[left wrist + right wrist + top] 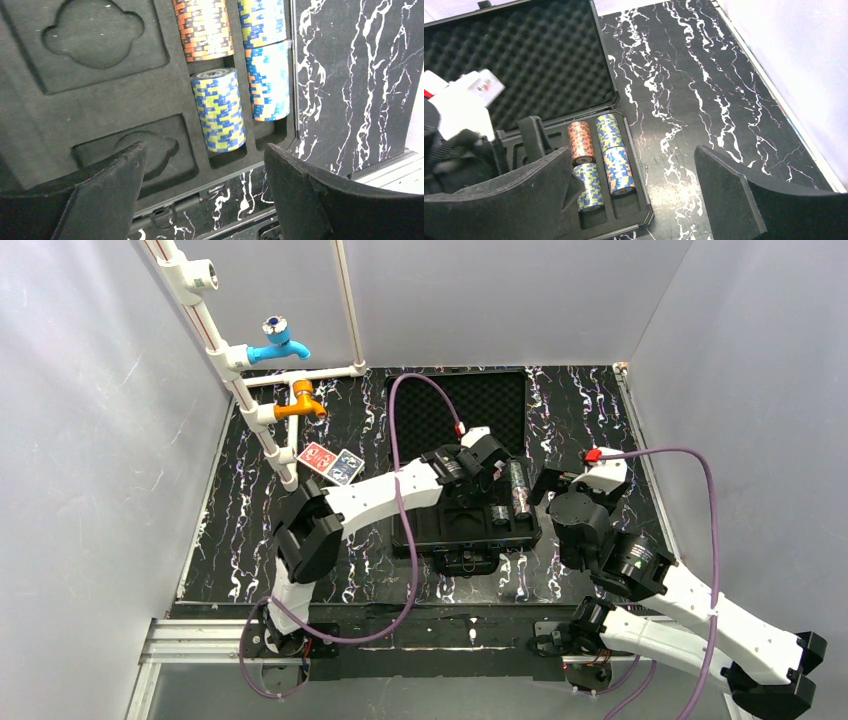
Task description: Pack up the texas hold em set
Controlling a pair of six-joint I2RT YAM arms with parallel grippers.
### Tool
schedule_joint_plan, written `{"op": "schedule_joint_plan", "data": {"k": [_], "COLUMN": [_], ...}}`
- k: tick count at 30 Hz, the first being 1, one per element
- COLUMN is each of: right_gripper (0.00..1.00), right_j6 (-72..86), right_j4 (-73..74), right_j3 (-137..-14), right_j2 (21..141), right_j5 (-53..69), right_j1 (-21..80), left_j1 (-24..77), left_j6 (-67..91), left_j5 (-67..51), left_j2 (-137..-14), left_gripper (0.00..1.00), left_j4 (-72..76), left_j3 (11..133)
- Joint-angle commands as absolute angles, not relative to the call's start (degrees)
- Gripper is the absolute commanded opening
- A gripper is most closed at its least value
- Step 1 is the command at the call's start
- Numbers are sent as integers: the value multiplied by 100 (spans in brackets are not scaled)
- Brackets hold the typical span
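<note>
The black briefcase (425, 530) lies open mid-table, its foam lid (470, 410) flat at the back. Several chip rolls fill the tray's right slots: an orange roll (202, 27), two blue-yellow rolls (220, 110) and a blue-orange roll (270, 80). My left gripper (204, 151) hovers open just above a blue-yellow roll's near end, holding nothing. My right gripper (634, 160) stands open over the tray's right edge, nothing between its fingers. Two recesses (100, 35) in the tray hold nothing. The red deck (316, 457) and blue deck (346, 467) lie on the table, left of the case.
White pipes with a blue tap (278, 342) and an orange tap (300, 402) stand at the back left, right beside the decks. Grey walls close in both sides. The case's front latch (160, 217) faces the arm bases.
</note>
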State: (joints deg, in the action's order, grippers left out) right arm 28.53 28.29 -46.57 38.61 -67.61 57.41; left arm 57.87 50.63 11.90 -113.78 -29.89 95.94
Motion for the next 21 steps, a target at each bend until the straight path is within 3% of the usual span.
{"op": "schedule_joint_plan", "data": {"k": [1, 6, 15, 21], "right_gripper": [100, 100, 84, 62], "right_j6": [2705, 2531, 2903, 3359], "right_j4": [2854, 2950, 3331, 3337], "right_j3": [-4633, -4577, -4385, -4115], "right_j2": [3648, 3498, 3406, 3625], "right_j5": [-6420, -5877, -4522, -3800], "right_j1": [5766, 5766, 5766, 5766], "left_j1": [5794, 5794, 5794, 5794], "left_j6": [4768, 4596, 4315, 4306], "left_j5": [1564, 1788, 2350, 2464], "left_j2": [-10541, -9998, -8958, -8151], "left_gripper": [85, 84, 83, 82], "left_j4": [-2960, -2953, -3036, -3057], "left_j3": [9227, 8583, 7513, 6612]}}
